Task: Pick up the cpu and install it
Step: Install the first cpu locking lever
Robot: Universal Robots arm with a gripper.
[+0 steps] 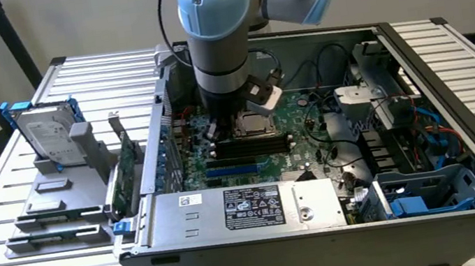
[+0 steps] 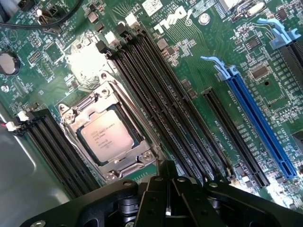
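Silver cpu point(image 2: 108, 137) lies flat in its socket point(image 2: 110, 166) on the green board point(image 2: 208, 56), seated square with the frame. Just beside it hangs the gripper point(image 2: 166, 198), above the socket edge, fingers clenched together and grasping nothing.
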